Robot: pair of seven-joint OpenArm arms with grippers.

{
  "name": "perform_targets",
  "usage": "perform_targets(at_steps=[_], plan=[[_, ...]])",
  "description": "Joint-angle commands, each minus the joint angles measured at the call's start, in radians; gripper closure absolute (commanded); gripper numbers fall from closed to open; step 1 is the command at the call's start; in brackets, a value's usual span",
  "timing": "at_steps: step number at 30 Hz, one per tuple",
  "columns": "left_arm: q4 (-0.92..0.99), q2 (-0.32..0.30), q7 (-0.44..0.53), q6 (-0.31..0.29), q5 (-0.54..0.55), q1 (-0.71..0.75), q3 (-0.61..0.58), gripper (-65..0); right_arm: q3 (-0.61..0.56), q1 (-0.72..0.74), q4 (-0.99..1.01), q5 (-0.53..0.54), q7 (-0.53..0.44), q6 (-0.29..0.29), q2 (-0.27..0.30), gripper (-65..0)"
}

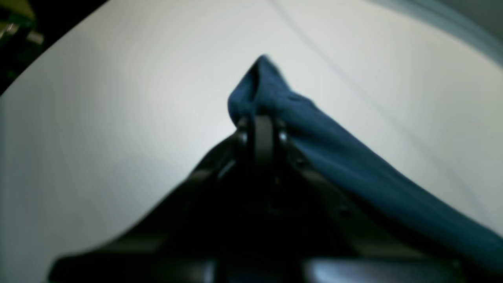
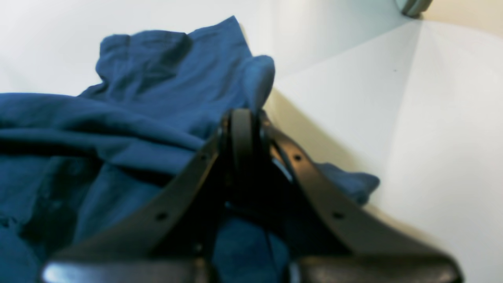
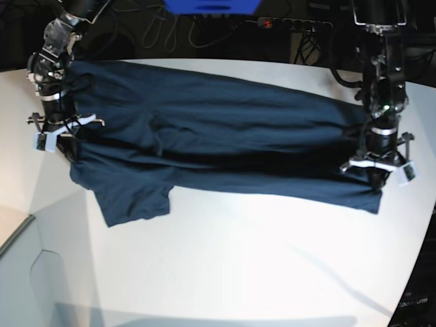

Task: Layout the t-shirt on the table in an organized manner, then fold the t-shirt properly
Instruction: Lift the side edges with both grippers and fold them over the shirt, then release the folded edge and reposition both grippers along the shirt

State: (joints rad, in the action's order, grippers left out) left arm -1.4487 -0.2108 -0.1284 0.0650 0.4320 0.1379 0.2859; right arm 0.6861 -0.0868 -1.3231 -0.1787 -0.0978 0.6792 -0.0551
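T-shirt (image 3: 225,129), dark navy, stretched crosswise over the far half of the white counter (image 3: 238,259), bunched in long folds; one sleeve (image 3: 133,201) lies flat toward the near side at the base view's left. Neck and any label not made out among the folds. Cloth edge under each hand hidden by the fingers. Left wrist view blurred; only a peak of fabric (image 1: 267,90) shows past the fingertips, the rest running off frame to the lower right. Right wrist view cuts the shirt off at the left and bottom edges. Left hand (image 3: 379,172), on the base view's right, points down at a slant, fingers pinched narrow on the shirt's end, close to the counter. Right hand (image 3: 56,136), on the base view's left, also points down, fingers pinched narrow on the opposite end of the shirt. Both hands set well apart, the cloth spanning between them.
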Motion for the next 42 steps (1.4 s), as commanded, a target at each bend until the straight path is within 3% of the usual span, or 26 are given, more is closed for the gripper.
perform_targets(at_steps=[1, 5, 11, 19, 21, 26, 29, 35, 40, 42], plan=[[-0.020, -0.009, 0.026, 0.000, 0.023, 0.002, 0.014, 0.0, 0.002, -0.005, -0.006, 0.017, -0.029, 0.019, 0.008, 0.0], [-0.017, -0.014, 0.026, 0.000, 0.081, 0.030, 0.016, 0.0, 0.002, -0.018, 0.037, 0.017, -0.030, 0.019, 0.014, 0.0], [-0.007, -0.006, 0.026, 0.000, 0.087, 0.072, 0.014, 0.0, 0.060, -0.014, 0.149, 0.017, -0.032, 0.019, 0.044, 0.0], [0.053, -0.005, 0.023, -0.001, 0.087, 0.101, 0.013, -0.5, 0.039, -0.018, 0.184, 0.012, -0.030, 0.019, 0.060, -0.5], [0.078, -0.005, 0.023, -0.001, 0.087, 0.102, 0.011, -4.6, 0.022, -0.021, 0.182, 0.011, -0.029, 0.019, 0.060, -6.1], [0.082, 0.024, 0.023, -0.001, 0.087, 0.127, 0.019, -24.9, 0.014, -0.055, 0.136, 0.012, -0.029, 0.019, 0.059, -24.7], [0.024, 0.024, 0.023, -0.001, 0.087, 0.151, 0.019, -32.4, 0.017, -0.069, 0.072, 0.015, -0.029, 0.019, 0.050, -30.8], [-0.099, 0.014, 0.023, 0.003, 0.087, 0.182, 0.026, -34.1, 0.017, -0.081, -0.062, 0.015, -0.029, 0.019, 0.007, -31.8], [-0.074, 0.014, 0.020, 0.002, 0.077, 0.105, 0.106, -34.1, 0.016, -0.081, -0.103, 0.015, -0.029, 0.019, -0.021, -31.8], [-0.040, -0.017, 0.016, 0.002, 0.077, 0.076, 0.109, -34.1, 0.016, -0.078, -0.102, 0.015, -0.029, 0.019, -0.021, -31.8]])
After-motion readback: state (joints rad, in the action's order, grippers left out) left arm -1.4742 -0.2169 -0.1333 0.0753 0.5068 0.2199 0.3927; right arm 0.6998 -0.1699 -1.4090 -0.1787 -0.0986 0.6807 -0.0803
